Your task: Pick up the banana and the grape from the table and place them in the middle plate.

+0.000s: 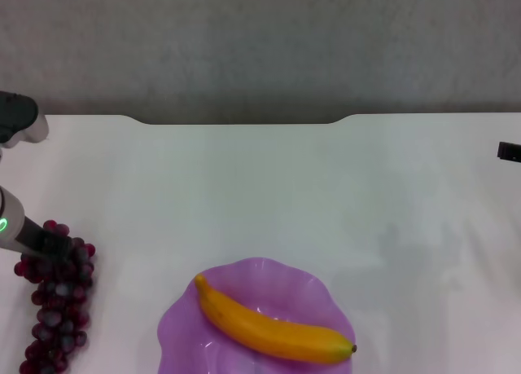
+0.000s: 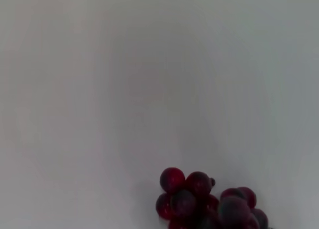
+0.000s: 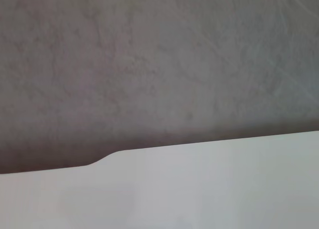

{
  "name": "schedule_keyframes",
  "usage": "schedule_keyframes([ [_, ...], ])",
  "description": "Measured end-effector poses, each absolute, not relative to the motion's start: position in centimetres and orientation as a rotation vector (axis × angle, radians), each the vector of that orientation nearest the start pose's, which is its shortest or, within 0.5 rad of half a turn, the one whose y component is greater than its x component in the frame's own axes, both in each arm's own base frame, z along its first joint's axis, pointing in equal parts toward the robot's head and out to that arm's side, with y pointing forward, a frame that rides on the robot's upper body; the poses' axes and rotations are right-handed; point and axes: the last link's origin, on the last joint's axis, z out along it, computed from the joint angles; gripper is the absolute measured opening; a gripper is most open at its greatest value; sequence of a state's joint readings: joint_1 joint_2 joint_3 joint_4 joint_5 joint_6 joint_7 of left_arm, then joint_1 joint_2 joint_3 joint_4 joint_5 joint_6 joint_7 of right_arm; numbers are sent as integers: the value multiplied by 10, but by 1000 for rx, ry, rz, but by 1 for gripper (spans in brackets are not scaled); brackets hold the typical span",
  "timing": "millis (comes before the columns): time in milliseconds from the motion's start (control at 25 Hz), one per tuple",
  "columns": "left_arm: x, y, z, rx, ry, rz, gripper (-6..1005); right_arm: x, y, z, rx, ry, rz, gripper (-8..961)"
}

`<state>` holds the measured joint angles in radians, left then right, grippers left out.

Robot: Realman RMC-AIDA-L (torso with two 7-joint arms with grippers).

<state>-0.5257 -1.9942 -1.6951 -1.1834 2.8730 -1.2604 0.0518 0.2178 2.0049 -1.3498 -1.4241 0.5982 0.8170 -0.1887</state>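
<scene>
A: Starting at the left edge, what do you see?

B: The left gripper (image 1: 50, 245) is down at the far end of the grape (image 1: 55, 299), its dark tip right against the top berries. Whether its jaws are released or clenched on the bunch, I cannot tell. The bunch lies on the white surface (image 1: 269, 187), near the left side, stretching toward the robot.

A: And the left wrist camera?

B: Only a few dark red berries of the grape (image 2: 207, 204) on the bare surface (image 2: 124, 89); no fingers show there.

A: Moving to the middle?

B: The middle plate (image 1: 277, 280), light purple with a wavy rim, sits close to the robot. The banana (image 1: 269, 321) lies inside it, slanting across, its dark tip toward the right.

A: And the right?

B: Only a small dark piece of the right gripper (image 1: 510, 151) shows at the right edge, well apart from the plate. Its jaws cannot be judged. Its wrist camera shows just the surface (image 3: 199, 189) with the notch in the far edge.
</scene>
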Motion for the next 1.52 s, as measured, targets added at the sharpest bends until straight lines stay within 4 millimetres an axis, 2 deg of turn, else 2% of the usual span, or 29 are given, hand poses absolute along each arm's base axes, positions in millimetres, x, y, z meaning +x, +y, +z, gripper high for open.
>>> schedule_keyframes([
  [320,-275,376,33,-1884,-1332,504,222,281,368,83,-1761,1230,192,877],
  [720,-270,377,33,-1898,-1307,504,208,281,368,83,-1761,1230,192,877],
  [1000,-241,371,53,-1925,-1193,406,199,282,368,83,-1761,1232,191,877],
  [1520,-169,357,117,-1948,-910,232,178,283,367,82,-1761,1238,186,877],
])
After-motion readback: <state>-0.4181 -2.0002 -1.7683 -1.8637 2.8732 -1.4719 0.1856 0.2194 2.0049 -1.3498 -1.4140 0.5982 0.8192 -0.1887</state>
